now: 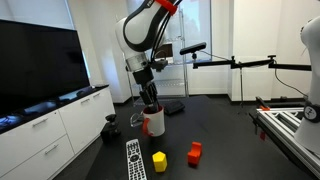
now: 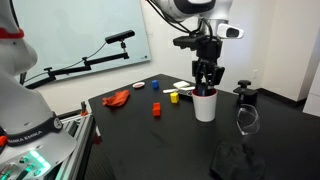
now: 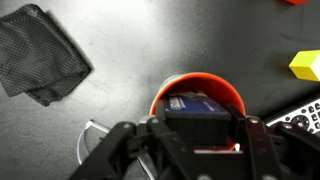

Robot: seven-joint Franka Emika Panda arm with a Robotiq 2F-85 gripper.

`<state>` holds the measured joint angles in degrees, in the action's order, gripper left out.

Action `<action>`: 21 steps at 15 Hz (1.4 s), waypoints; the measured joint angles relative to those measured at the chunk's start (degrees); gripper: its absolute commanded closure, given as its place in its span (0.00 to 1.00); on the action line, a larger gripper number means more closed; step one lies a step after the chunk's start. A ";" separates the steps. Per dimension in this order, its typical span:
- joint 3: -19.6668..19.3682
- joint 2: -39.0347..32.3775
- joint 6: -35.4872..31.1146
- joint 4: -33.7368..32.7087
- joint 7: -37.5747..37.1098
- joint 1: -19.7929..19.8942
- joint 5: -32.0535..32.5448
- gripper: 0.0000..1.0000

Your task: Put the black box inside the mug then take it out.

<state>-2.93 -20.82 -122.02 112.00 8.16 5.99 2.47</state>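
Note:
The mug, white with a red rim, stands on the dark table in both exterior views (image 1: pixel 153 123) (image 2: pixel 205 106). In the wrist view I look straight down at its red rim (image 3: pixel 198 81). The black box (image 3: pixel 198 106) stands upright in the mug's mouth, its top end showing a blue label. My gripper (image 3: pixel 199 122) is directly above the mug, with a finger pressed on each side of the box. In the exterior views the gripper (image 1: pixel 150 101) (image 2: pixel 206 82) reaches down to the mug's rim and hides most of the box.
A white remote (image 1: pixel 134 158) (image 3: pixel 302 114), a yellow block (image 1: pixel 159 160) (image 3: pixel 305 65) and a red block (image 1: pixel 195 152) lie near the mug. A black mesh cloth (image 3: pixel 40 52) (image 2: pixel 237 160), a pair of safety glasses (image 2: pixel 246 120), a red cloth (image 2: pixel 117 98) and a small dark object (image 1: pixel 110 127) are also on the table.

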 measured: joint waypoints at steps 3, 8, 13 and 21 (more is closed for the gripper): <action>0.02 0.13 -0.06 0.06 -0.01 0.00 0.00 0.68; 0.00 11.93 0.43 7.18 3.37 0.13 0.05 0.68; -0.45 27.30 4.82 13.58 6.27 -0.01 0.13 0.68; 0.65 25.57 6.30 18.65 7.76 -3.47 0.48 0.68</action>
<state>-2.28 4.75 -115.72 130.65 15.92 2.52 2.95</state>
